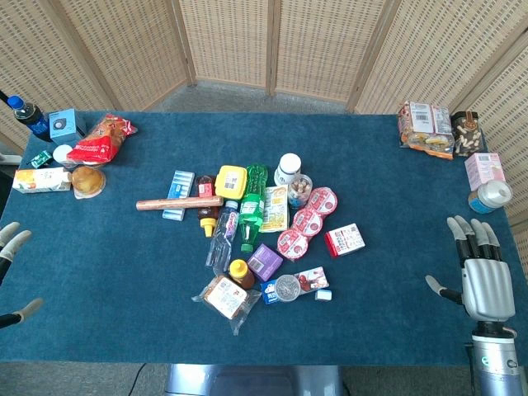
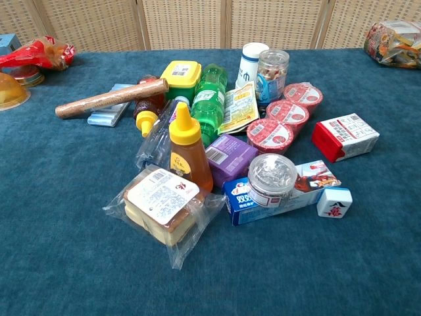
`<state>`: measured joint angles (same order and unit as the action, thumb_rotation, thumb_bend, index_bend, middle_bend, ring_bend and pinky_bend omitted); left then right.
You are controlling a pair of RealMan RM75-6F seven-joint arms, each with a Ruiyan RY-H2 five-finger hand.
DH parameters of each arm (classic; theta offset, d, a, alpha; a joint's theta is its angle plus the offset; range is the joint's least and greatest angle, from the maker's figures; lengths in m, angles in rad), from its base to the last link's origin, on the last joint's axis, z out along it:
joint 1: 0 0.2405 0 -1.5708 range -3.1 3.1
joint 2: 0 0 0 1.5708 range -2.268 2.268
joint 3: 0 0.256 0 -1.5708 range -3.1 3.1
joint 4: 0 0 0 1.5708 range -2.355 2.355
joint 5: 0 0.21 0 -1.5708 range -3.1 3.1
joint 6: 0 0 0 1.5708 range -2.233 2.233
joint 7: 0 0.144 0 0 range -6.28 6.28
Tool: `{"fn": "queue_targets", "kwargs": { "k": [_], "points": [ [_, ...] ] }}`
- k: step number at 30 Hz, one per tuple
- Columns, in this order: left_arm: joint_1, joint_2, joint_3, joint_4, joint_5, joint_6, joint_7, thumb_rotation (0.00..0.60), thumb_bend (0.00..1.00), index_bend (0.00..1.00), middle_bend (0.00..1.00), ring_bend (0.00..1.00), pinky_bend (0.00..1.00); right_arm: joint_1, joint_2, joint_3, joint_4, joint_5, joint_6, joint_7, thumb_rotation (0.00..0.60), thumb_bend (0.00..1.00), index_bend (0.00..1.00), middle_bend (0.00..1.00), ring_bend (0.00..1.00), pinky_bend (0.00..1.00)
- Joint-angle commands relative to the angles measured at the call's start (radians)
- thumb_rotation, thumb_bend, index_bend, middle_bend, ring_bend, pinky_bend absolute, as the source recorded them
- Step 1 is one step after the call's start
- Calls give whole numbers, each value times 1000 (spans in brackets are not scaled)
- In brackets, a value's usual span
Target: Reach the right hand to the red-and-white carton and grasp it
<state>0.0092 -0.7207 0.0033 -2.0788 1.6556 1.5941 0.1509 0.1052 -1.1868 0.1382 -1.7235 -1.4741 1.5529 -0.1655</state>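
The red-and-white carton point(image 1: 344, 240) lies flat on the blue table at the right edge of the central pile; the chest view shows the carton point(image 2: 345, 136) beside the red-lidded cups. My right hand point(image 1: 480, 268) hovers near the table's right front corner, well to the right of the carton, fingers spread and holding nothing. Only fingertips of my left hand point(image 1: 11, 243) show at the left edge, spread apart and empty. Neither hand appears in the chest view.
The pile holds red-lidded cups point(image 1: 306, 221), a green bottle point(image 1: 252, 208), a honey bottle point(image 2: 186, 143), a purple box point(image 2: 229, 157), a wrapped sandwich point(image 2: 161, 205) and a small tile point(image 2: 334, 201). Snack packs point(image 1: 426, 128) and a jar point(image 1: 491, 196) sit at the far right.
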Motion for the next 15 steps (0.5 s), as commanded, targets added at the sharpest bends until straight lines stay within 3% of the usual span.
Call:
{"fn": "queue_targets", "kwargs": {
  "k": [1,8,15],
  "points": [
    [1,1,0,0,-1,1,-1,600,24,100,0,0,0,0,-1,0,2,1,-1,-1,600,0,0,0,0,0],
    [1,2,0,0,3,3,-2,600,26,100,0,0,0,7,-1,-16,1,-8,-28,-2,600,0,0,0,0,0],
    [-8,-10,-3,6,-18,-18,13,600,25,99,0,0,0,78,-49,-36,33,-22,-154,-37,600,0,0,0,0,0]
  ]
}}
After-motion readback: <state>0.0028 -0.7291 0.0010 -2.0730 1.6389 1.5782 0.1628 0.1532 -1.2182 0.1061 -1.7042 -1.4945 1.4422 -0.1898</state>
